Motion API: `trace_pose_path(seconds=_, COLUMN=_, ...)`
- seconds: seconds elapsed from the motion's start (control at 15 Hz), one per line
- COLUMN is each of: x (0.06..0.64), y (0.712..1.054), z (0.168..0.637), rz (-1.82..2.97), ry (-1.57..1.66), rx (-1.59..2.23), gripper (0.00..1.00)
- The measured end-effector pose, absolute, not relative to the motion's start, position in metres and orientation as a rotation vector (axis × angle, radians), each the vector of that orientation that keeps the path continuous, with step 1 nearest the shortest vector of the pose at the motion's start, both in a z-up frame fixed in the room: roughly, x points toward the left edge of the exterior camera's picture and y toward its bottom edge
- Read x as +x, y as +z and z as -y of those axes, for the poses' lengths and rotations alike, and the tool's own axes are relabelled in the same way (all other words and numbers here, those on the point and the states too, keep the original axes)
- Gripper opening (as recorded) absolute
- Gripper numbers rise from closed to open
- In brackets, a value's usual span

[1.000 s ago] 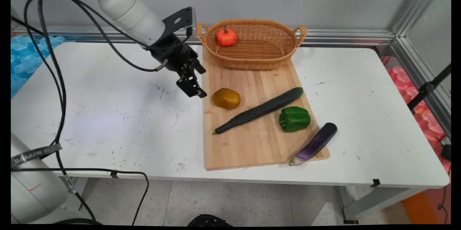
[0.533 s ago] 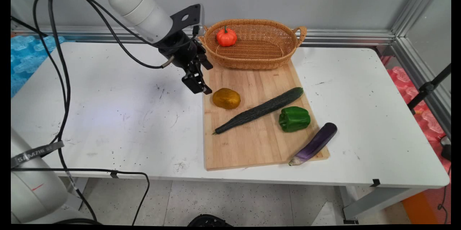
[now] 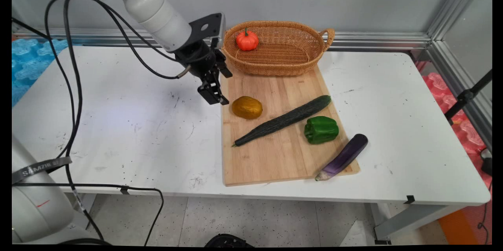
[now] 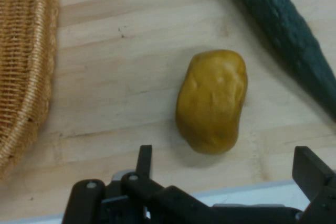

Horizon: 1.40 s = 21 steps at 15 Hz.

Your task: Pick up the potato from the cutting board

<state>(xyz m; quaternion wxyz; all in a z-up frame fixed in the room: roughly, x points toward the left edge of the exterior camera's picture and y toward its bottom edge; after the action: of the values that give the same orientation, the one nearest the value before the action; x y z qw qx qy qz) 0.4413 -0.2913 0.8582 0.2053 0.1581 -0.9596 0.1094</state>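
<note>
Over the left edge of the cutting board [image 3: 275,125] we've got the gripper [image 3: 214,96] hanging above the bench [image 3: 118,125], nothing in it, jaws spread apart. You can see that best from the hand view, where one finger sits way off to the right and the other is down by the left linkage. Closest thing to it is the potato [image 3: 247,107], a yellow-brown lump lying on the board just right of the gripper, not touching. From the hand view the potato [image 4: 212,100] sits just ahead of the fingers, roughly between them.

Past the potato on the board we see a long dark cucumber [image 3: 285,119] lying diagonally, then a green pepper [image 3: 321,129] just beyond it. An eggplant [image 3: 342,157] hangs over the board's near right corner. At the board's far end sits a wicker basket [image 3: 298,56] with a small orange pumpkin [image 3: 246,40] inside, toward its left end.
</note>
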Motion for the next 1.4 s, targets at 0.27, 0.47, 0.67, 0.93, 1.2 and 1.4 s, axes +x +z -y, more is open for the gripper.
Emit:
trace_pose_path(seconds=0.27, x=0.437, y=0.842, z=0.299, rz=2.685, ry=0.323, rx=0.377, gripper=1.0)
trace_pose_path(seconds=0.47, x=0.426, y=0.831, z=0.308, rz=2.676, ry=0.325, rx=0.337, gripper=1.0)
trace_pose_path(seconds=0.67, x=0.417, y=0.82, z=0.317, rz=2.666, ry=0.312, rx=0.319, gripper=1.0)
trace_pose_path(seconds=0.93, x=0.41, y=0.807, z=0.326, rz=2.661, ry=0.288, rx=0.327, gripper=1.0)
trace_pose_path(seconds=1.2, x=0.404, y=0.791, z=0.335, rz=2.655, ry=0.255, rx=0.337, gripper=1.0)
trace_pose_path(seconds=1.4, x=0.402, y=0.782, z=0.339, rz=2.655, ry=0.23, rx=0.343, gripper=1.0)
